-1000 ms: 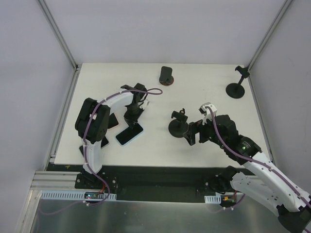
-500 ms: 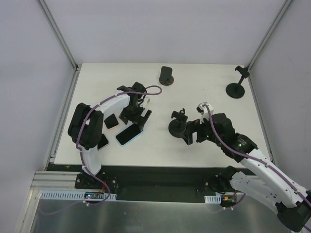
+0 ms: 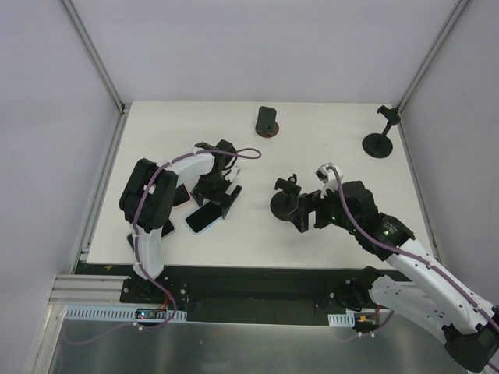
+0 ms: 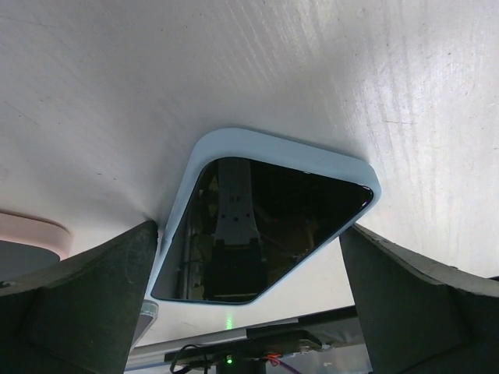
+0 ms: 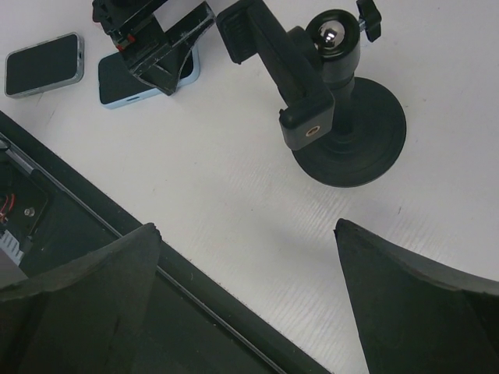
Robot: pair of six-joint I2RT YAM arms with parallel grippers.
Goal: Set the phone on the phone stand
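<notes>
Now, with left fingers spread wide at 8 and 4 o'clock of the phone, we descend squarely and close evenly.

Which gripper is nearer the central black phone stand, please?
Right. The right gripper is just beside the phone stand; the left gripper is farther off, over a light-blue phone.

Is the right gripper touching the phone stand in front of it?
Apart. The right wrist view shows bare table between the right gripper and the phone stand, on every side.
</notes>
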